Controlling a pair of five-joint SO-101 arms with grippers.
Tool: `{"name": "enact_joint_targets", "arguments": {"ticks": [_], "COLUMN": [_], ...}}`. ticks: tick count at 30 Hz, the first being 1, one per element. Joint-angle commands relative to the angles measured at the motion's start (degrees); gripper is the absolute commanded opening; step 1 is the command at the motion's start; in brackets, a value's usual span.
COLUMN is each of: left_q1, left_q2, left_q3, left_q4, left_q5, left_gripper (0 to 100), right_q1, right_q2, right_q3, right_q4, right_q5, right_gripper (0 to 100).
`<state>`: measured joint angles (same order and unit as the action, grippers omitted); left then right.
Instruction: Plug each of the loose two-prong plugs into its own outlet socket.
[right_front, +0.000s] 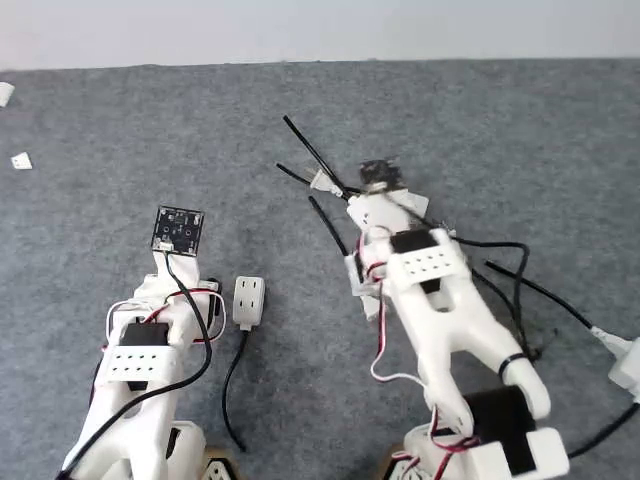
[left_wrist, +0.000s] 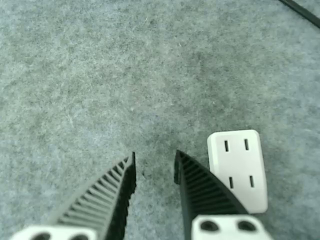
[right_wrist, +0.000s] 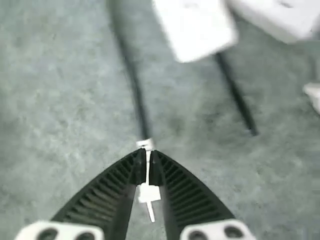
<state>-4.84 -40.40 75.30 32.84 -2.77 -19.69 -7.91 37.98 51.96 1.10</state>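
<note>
Low in frame, left gripper (left_wrist: 155, 159) is seen with fingers spread over carpet (left_wrist: 100, 75); outlet (left_wrist: 237, 170) lies just beside it, lower right. At lower centre, plug (right_wrist: 148, 193) is beneath closed right gripper (right_wrist: 147, 155) fingers; cord (right_wrist: 131, 85) is stretched toward upper left.

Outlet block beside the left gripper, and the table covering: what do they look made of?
The outlet block looks like smooth white moulded plastic: even surface, rounded corners. The table covering looks like grey felt or short-pile carpet: matte, fuzzy, mottled fibres; which one is unclear.
</note>
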Motion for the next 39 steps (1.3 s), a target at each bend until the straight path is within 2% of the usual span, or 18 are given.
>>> {"name": "enact_joint_targets", "arguments": {"ticks": [1,3,10,17,28,33,39], "left_q1": [-0.18,-0.18,-0.18,-0.18,-0.09,-0.18,-0.18], "left_q2": [-1.32,-1.32,-1.32,-1.32,-1.32,-1.32,-1.32], "left_q3": [-0.92,-0.92,-0.92,-0.92,-0.92,-0.92,-0.92], "left_q4": [-1.67,-1.67,-1.67,-1.67,-1.67,-1.67,-1.67], "left_q5": [0.18,0.18,0.09,0.09,0.09,0.09,0.09], "left_gripper": [12,12,12,12,12,12,12], "right_q1": [-2.51,-2.51,-1.89,-2.24,-2.33,-2.24,-1.89], "right_q2": [-2.68,-2.68,3.82,12.88,15.08,15.34,18.15], "right_q3": [0.35,0.53,-1.58,-10.46,-12.92,-12.84,-14.95], "right_q4": [-0.66,-0.66,-0.48,5.67,5.49,6.20,10.95], "right_q5": [3.43,4.31,10.37,10.81,12.66,13.27,16.88], "right_gripper": [11.8,15.8,11.9,11.5,11.2,1.7,1.7]}}
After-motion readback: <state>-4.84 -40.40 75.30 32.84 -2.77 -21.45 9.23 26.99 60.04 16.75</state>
